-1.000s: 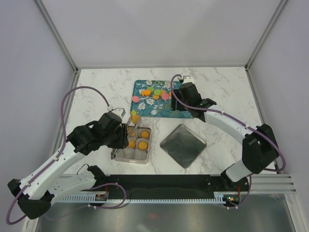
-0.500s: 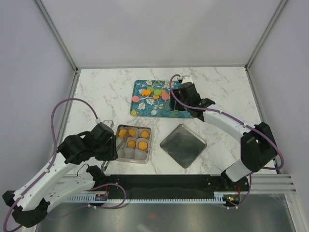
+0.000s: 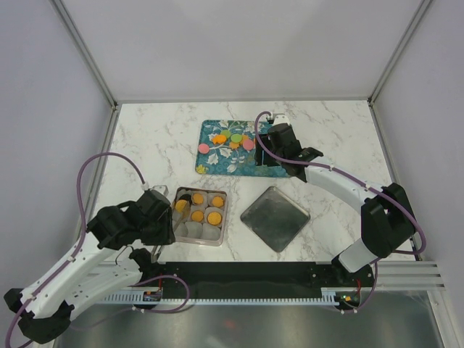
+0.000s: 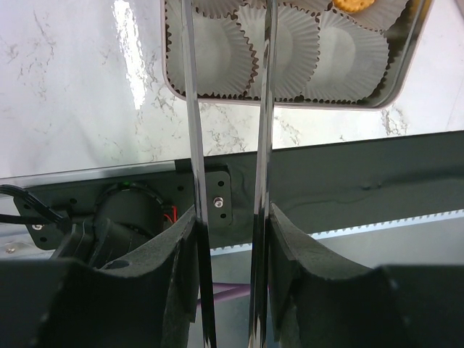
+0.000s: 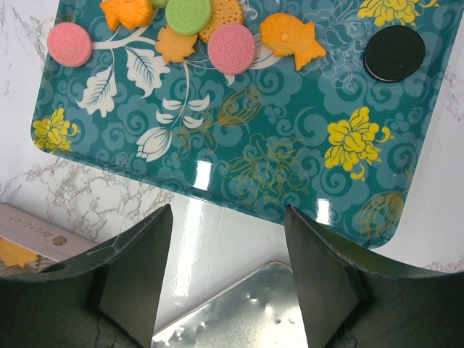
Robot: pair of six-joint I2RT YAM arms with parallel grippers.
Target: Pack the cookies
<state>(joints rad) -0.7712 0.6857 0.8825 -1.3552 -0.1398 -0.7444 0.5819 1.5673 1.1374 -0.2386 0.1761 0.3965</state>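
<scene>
Several cookies [image 3: 228, 139], orange, pink, green and black, lie on the teal flowered tray [image 3: 250, 165]. The right wrist view shows a pink one [image 5: 231, 48] and a black one [image 5: 394, 53]. My right gripper [image 5: 226, 217] hangs open over the tray's near edge [image 5: 290, 159], holding nothing. More orange cookies [image 3: 213, 217] sit in paper cups in the metal tin [image 3: 224, 217]. My left gripper [image 4: 230, 217] is shut on metal tongs [image 4: 190, 130]. Their blades reach over the tin's near row of empty cups [image 4: 217, 65], and the tips run out of the left wrist view.
The tin's lid [image 3: 275, 217] lies flat on the marble between the tin and the right arm. It also shows under the right fingers [image 5: 239, 312]. The black base rail [image 4: 348, 188] runs along the table's near edge. Walls close in the table's sides and back.
The left arm has drawn back toward the near left with the tongs, from over the tin's middle to over its near side. The right arm has hardly moved.
</scene>
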